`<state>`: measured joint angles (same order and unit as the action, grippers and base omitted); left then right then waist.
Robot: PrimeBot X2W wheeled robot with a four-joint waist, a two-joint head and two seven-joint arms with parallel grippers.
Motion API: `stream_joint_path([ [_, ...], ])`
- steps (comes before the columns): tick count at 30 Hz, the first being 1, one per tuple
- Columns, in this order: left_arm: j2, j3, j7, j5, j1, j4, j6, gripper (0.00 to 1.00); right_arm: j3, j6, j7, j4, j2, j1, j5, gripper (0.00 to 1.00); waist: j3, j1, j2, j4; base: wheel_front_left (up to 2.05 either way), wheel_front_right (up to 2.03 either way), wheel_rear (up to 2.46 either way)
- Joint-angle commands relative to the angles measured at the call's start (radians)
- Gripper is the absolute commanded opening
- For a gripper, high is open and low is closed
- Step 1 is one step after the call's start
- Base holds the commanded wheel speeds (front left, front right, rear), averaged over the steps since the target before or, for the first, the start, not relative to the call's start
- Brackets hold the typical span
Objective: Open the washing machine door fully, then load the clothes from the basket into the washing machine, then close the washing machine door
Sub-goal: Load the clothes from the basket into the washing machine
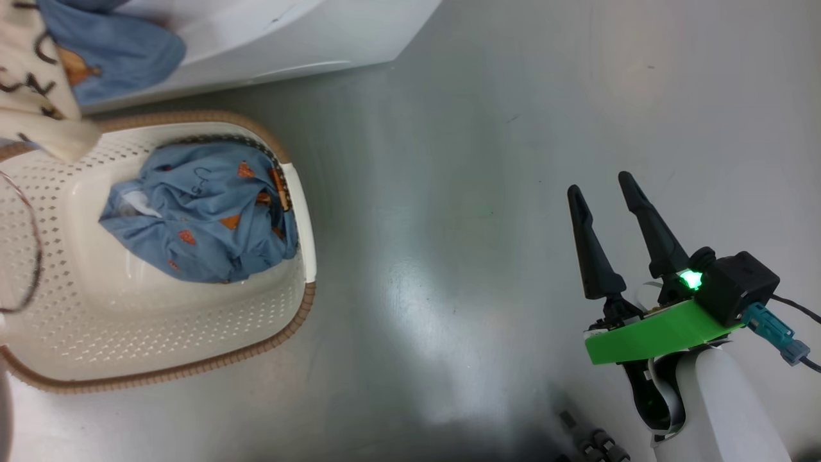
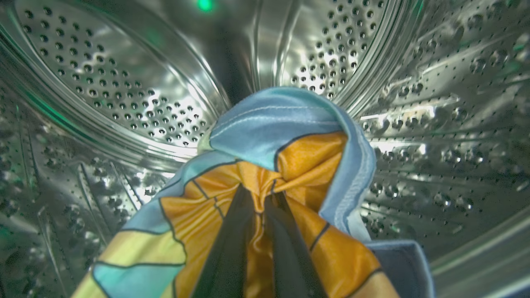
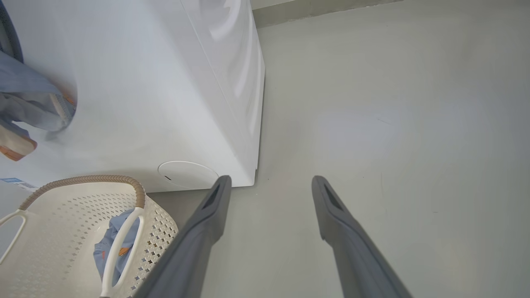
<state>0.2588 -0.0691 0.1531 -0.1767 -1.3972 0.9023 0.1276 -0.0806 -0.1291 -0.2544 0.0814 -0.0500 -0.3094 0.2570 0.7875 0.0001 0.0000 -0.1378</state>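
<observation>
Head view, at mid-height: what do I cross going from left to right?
The basket → clothes lying inside it → floor → right gripper, open.

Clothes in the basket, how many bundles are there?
1. A blue bundle with orange patches lies in the basket, beside its white handle; other pieces may be hidden beneath it.

Looked like a laundry rm: washer & basket w/ clothes sat left of right gripper, bare grey floor.
</observation>
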Motion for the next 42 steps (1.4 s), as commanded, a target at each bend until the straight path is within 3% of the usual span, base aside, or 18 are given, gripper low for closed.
stream_joint_path([
  [1,0.058,0.0,0.05,0.012,-0.044,-0.028,-0.006,0.0,-0.029,-0.002,-0.007,-0.016,0.0,0.019,0.013,1.0,0.006,-0.0001,0.0,-0.009,0.0,0.0,0.0],
  [12,0.044,-0.008,0.108,0.037,-0.028,-0.16,-0.02,0.0,-0.038,-0.002,-0.007,-0.006,0.0,0.011,0.023,1.0,0.009,-0.0001,0.0,-0.012,0.0,0.0,0.0],
  [13,0.044,-0.005,0.108,0.038,-0.018,-0.16,-0.022,0.23,-0.038,-0.002,-0.007,-0.004,0.0,0.01,0.023,1.0,0.006,-0.0001,0.0,-0.011,0.0,0.0,0.0],
  [14,0.04,-0.001,0.108,0.033,-0.005,-0.155,-0.023,0.76,-0.038,-0.002,-0.007,-0.002,0.0,0.009,0.024,1.0,0.002,-0.0001,0.0,-0.01,0.0,0.0,0.0],
  [15,0.037,0.005,0.108,0.027,0.004,-0.151,-0.026,1.0,-0.038,-0.002,-0.007,0.0,0.0,0.008,0.024,1.0,-0.003,-0.0001,0.0,-0.009,0.0,0.0,0.0],
  [28,-0.014,0.004,0.109,0.012,0.106,-0.166,-0.025,1.0,-0.012,-0.002,-0.007,0.017,0.0,0.001,0.02,1.0,-0.079,-0.0001,0.0,0.037,0.0,0.0,0.0],
  [42,-0.059,0.06,0.109,-0.016,0.28,-0.362,-0.031,1.0,0.024,-0.002,-0.007,0.022,0.0,-0.002,0.002,1.0,-0.121,-0.0001,0.0,0.088,0.0,0.0,0.0],
])
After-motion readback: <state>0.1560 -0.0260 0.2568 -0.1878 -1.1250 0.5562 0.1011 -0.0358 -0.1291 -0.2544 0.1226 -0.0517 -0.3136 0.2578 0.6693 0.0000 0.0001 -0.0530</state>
